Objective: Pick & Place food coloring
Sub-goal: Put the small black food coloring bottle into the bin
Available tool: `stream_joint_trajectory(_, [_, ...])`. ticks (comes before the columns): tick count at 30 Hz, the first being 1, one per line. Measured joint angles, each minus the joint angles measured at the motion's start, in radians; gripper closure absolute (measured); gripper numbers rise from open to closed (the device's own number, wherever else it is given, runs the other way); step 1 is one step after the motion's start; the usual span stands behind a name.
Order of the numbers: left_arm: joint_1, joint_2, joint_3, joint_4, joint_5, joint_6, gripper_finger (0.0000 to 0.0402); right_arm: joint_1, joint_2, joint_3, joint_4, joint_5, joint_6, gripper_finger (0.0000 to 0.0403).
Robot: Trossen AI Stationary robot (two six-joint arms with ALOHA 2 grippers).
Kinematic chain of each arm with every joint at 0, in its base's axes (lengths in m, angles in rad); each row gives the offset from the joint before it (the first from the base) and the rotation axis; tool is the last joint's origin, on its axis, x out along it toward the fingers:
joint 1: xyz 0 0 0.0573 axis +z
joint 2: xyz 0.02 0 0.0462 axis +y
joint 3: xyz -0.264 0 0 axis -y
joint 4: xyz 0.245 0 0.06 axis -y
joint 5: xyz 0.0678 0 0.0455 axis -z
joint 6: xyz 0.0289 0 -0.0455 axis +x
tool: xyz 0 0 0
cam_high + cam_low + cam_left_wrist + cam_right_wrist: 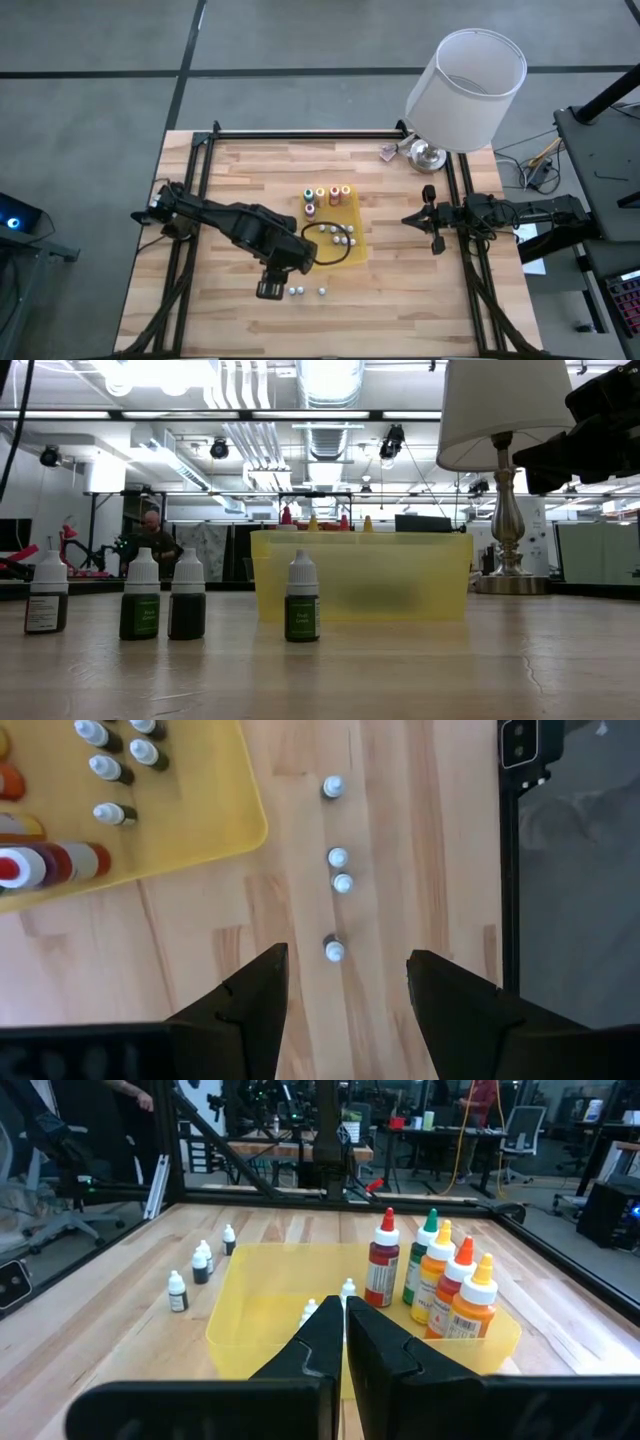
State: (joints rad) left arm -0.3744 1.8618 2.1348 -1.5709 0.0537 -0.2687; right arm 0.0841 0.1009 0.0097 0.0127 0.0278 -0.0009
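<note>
This is a robotics lab or workshop. Exposed ceiling ducts (330,380) and strip lights hang over an open hall, with office chairs (520,1130), equipment-laden workbenches (290,1150) and a person (152,540) beyond the framed wooden tabletop (250,170).

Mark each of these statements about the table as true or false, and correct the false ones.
1. Four small white-capped bottles stand on the bare wood outside the yellow tray. True.
2. The left tool is shut on one of them. False: its fingers stand open above the nearest bottle, holding nothing.
3. The five tall bottles with coloured caps stand inside the tray. True.
4. The right tool is open over the tray. False: its fingers are shut together, and in the high view it sits at the table's right edge, away from the tray.
5. The lamp stands at the near left corner. False: it stands at the far right corner.
</note>
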Motion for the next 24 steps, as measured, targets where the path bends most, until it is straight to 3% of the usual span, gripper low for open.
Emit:
stream_joint_trajectory(14, [0.007,-0.069,-0.053,0.001,-0.128,0.024,0.0225,0.0,0.0,0.0,0.0,-0.001,0.0,0.0394])
stream_joint_trajectory(20, [0.008,-0.17,-0.192,0.011,-0.132,-0.033,0.0225,0.0,-0.001,0.0,0.0,-0.001,0.0,0.0394])
stream_joint_trajectory(24, [0.008,-0.242,-0.337,0.122,-0.131,-0.039,0.0225,0.0,-0.001,0.0,0.0,-0.001,0.0,0.0394])
